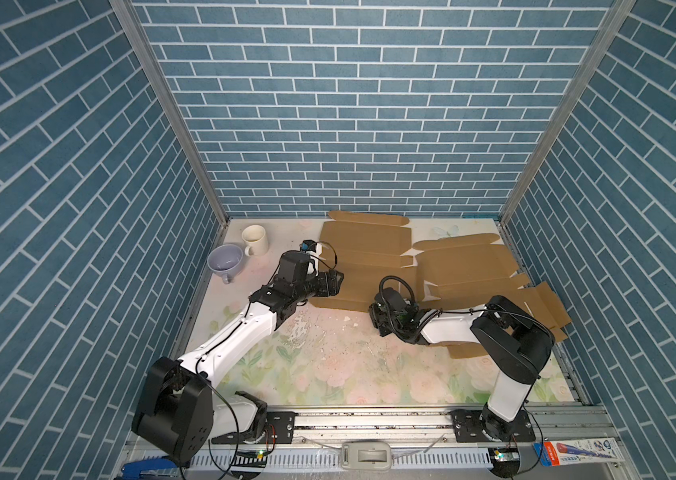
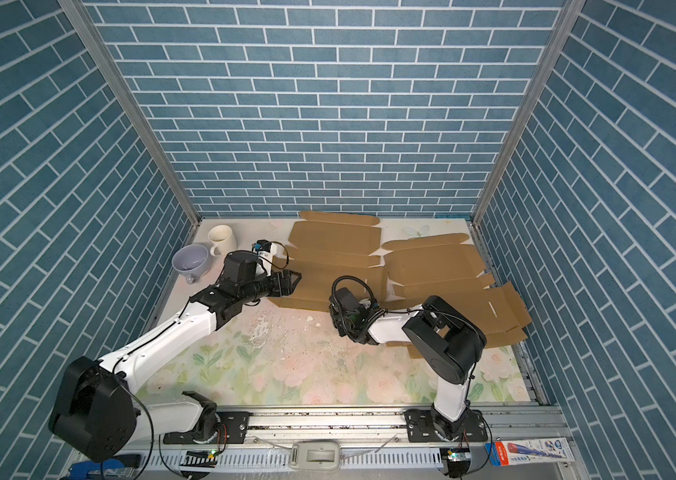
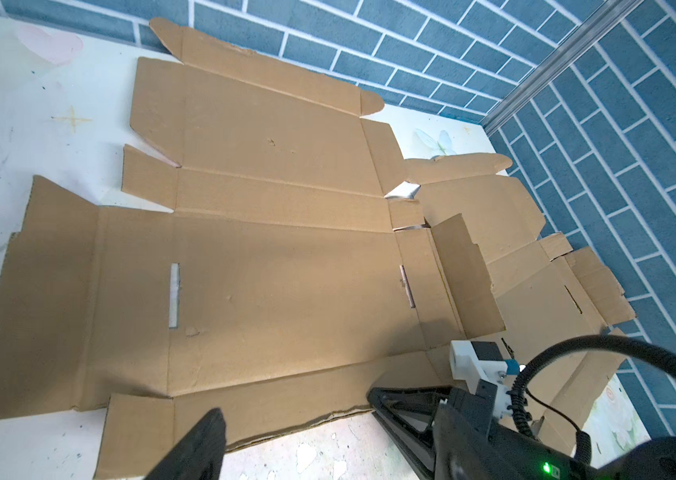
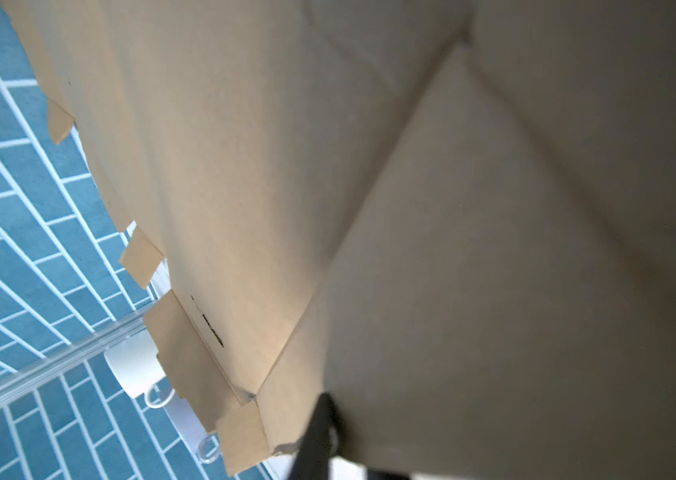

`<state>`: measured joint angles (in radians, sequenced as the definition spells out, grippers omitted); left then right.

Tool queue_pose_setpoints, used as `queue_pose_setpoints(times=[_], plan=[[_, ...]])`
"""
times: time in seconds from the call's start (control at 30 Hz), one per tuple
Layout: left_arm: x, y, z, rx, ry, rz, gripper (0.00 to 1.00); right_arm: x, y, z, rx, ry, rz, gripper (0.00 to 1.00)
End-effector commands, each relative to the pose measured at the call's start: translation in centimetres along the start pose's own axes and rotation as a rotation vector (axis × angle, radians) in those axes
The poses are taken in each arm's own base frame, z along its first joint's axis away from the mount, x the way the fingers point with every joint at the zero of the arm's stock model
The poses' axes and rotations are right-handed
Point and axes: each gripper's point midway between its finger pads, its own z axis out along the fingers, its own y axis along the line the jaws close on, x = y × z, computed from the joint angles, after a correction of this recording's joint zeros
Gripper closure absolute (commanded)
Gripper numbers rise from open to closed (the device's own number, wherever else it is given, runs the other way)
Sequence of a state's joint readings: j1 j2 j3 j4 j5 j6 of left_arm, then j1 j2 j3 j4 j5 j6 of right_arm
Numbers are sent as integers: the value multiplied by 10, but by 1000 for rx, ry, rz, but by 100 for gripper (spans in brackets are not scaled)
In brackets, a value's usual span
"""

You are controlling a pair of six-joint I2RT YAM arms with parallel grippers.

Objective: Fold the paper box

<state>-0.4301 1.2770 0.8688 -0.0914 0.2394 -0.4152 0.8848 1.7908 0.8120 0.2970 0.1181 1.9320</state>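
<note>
**Right tool clamps the flat box's near edge; left tool hovers open**

The paper box (image 1: pixel 365 249) lies unfolded on the desk (image 1: pixel 328 361), spread from the far wall toward the middle. Its creases and slots show in the left wrist view (image 3: pixel 286 291). A second cardboard blank (image 1: pixel 465 266) lies to its right, reaching the right edge of the desk, and the two sheets overlap where they meet.

In both top views the right tool (image 1: pixel 373 311) sits low at the near right corner of the paper box. Its jaws are closed, and in the left wrist view they pinch the box's near edge (image 3: pixel 382 401). In the right wrist view, cardboard fills most of the picture close to the lens, with one dark finger (image 4: pixel 319 428) against the sheet.

The left tool (image 1: pixel 339 283) hangs over the near left part of the paper box with its jaws spread wide, gripping nothing. One of its fingers (image 3: pixel 203 440) shows above the near flap.

At the far left of the desk a cream mug (image 1: pixel 254 240) stands upright. A lilac cup (image 1: pixel 225 258) sits upright just beside it, and both are well apart from the cardboard.
</note>
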Motion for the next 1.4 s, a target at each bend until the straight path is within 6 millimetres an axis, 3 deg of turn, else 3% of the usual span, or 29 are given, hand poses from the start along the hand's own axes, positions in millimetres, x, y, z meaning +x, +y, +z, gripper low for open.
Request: queue_pose_setpoints(times=[0.0,0.17,0.27,0.33,0.5,0.63,0.73,0.83,0.93,1.07,1.2,1.37], plan=[[-20,-7,-12,-10,-36,45,20,-3,-29,-13,112,10,-89,100],[-36,-13,-22,-14,-62,90,20,-8,-57,-49,188,91,-243,100],[-44,-17,-24,-7,-79,101,20,-10,-64,-70,221,175,-369,100],[-47,-20,-22,3,-82,103,20,-16,-57,-83,223,226,-489,100],[-51,-25,-17,26,-77,105,20,-38,-42,-132,437,293,-949,100],[-47,-26,-16,34,-67,104,20,-46,-48,-153,576,477,-1174,100],[-41,-25,-13,45,-55,102,20,-77,-47,-164,765,501,-1335,100],[-31,-24,-8,58,-36,81,20,-105,-24,-155,805,452,-1365,100],[-16,-22,2,67,-8,60,20,-121,16,-119,679,373,-1307,100],[14,-23,17,72,67,65,21,-125,64,-78,526,394,-1277,97],[43,-17,28,75,121,72,22,-135,71,-65,565,408,-1280,71],[64,-2,40,40,153,70,24,-137,74,-78,398,294,-1077,49]])
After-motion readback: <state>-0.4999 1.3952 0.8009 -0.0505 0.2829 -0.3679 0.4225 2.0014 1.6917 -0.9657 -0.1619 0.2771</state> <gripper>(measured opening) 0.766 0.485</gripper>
